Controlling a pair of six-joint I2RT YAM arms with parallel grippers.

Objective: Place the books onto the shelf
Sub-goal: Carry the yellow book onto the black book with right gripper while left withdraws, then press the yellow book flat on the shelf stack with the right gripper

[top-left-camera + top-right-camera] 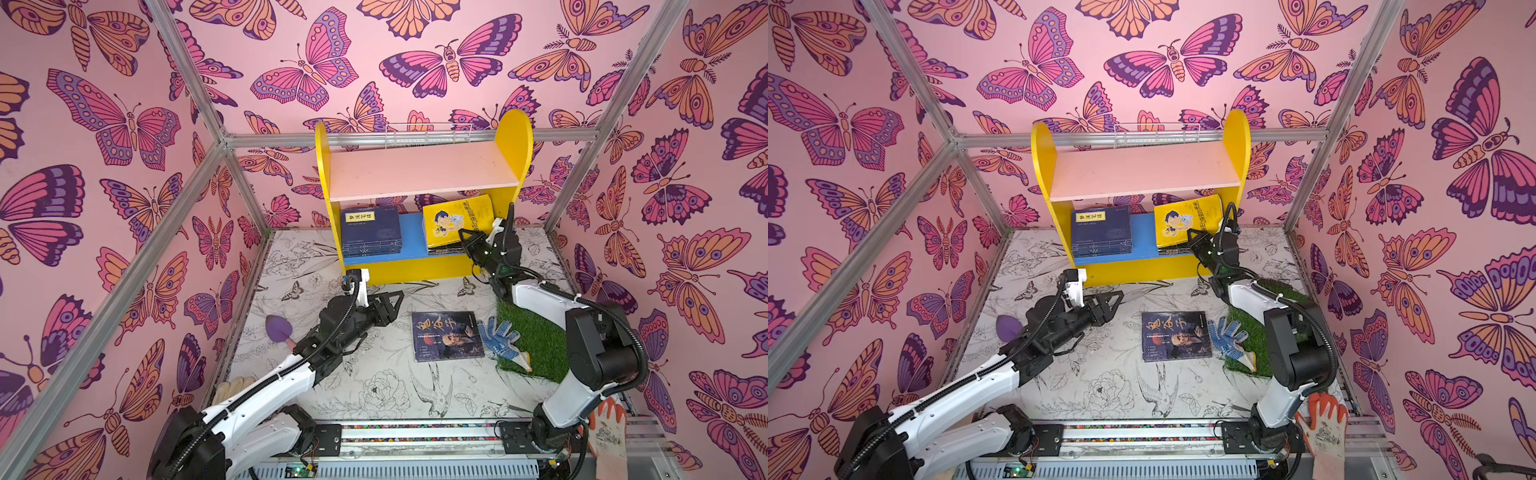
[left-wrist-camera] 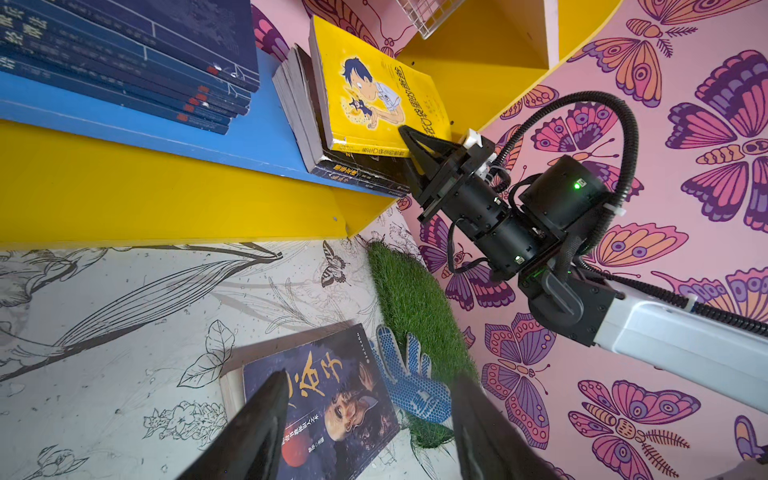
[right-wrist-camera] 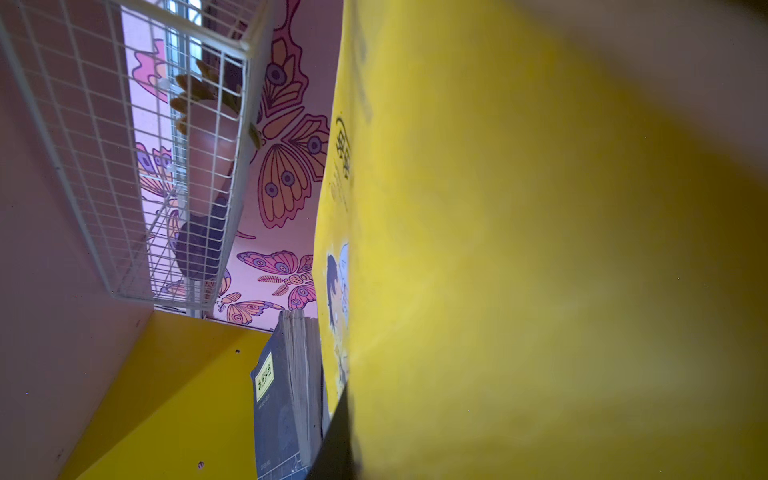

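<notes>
**One book on the mat, a yellow one pinched at the shelf**

Far left on the flower-print mat (image 1: 374,386) sits a purple toy (image 1: 278,328), partly hidden behind the left arm. The left gripper (image 1: 397,307) hangs low over the mat with its fingers spread apart and nothing between them. In its wrist view the two dark fingers (image 2: 257,428) frame the portrait book (image 1: 446,336). That book lies flat, cover up, on the mat in front of the shelf (image 1: 322,166).

At the left end of the shelf's blue lower board, a stack of navy books (image 1: 371,230) lies flat. At the right end a small pile of dark books (image 2: 353,170) lies flat too. The yellow book (image 1: 455,220) rests tilted on top of that pile, its far edge raised toward the yellow side panel. The right gripper (image 1: 465,239) is clamped on the yellow book's near corner. A white wire basket (image 1: 428,135) stands behind the pink upper board.

Just right of the portrait book, a blue dotted glove (image 1: 498,336) lies at the edge of a grass patch (image 1: 536,345).
</notes>
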